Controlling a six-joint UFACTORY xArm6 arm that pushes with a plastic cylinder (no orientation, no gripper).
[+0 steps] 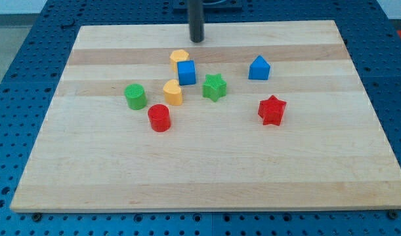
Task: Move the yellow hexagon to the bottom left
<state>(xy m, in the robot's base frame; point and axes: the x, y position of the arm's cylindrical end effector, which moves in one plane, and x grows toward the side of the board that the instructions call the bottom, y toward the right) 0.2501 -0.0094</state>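
The yellow hexagon (pixel 179 58) lies in the upper middle of the wooden board (pixel 207 177), touching the upper left of a blue cube (pixel 186 72). My tip (pixel 197 39) stands near the view's top edge of the board, a short way above and to the right of the yellow hexagon, not touching any block. A second yellow block (pixel 172 92), with a rounded top, sits below the hexagon, just lower left of the blue cube.
A green cylinder (pixel 135 96) and a red cylinder (pixel 159 118) lie left of centre. A green star (pixel 214 87) sits right of the blue cube. A blue house-shaped block (pixel 258 68) and a red star (pixel 272 110) lie to the right.
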